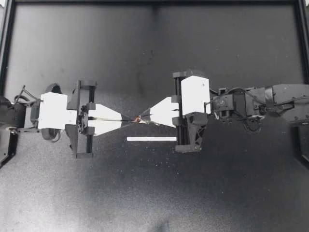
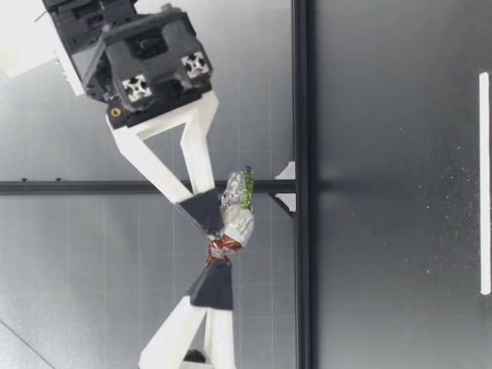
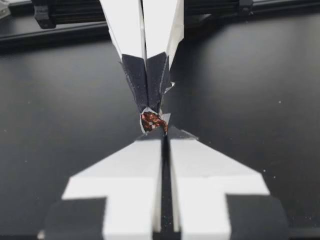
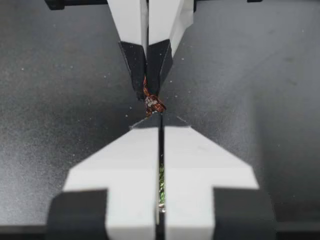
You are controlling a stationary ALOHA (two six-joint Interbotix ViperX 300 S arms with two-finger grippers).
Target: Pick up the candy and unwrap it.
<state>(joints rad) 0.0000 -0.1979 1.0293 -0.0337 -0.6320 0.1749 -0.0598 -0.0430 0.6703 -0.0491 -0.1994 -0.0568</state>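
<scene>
My left gripper (image 1: 124, 117) and right gripper (image 1: 146, 117), nearest the overhead camera, meet tip to tip, one in from nine o'clock and the other from three. Both are pinched narrow on the candy (image 1: 137, 118). A white strip (image 1: 151, 139) lies at its five o'clock.

From table height the candy hangs clear of the surface, with the silver-green wrapper (image 2: 237, 204) trailing under the right gripper's tips.

Each wrist view shows its own fingers closed and the brown sweet just ahead.

Lifting looks done, and unwrapping looks begun — foil still clings, so peeling remains.

The table (image 1: 217, 193) is matte black and speckled, with a black rail (image 2: 300, 92) at its far edge and a pale wall behind.
</scene>
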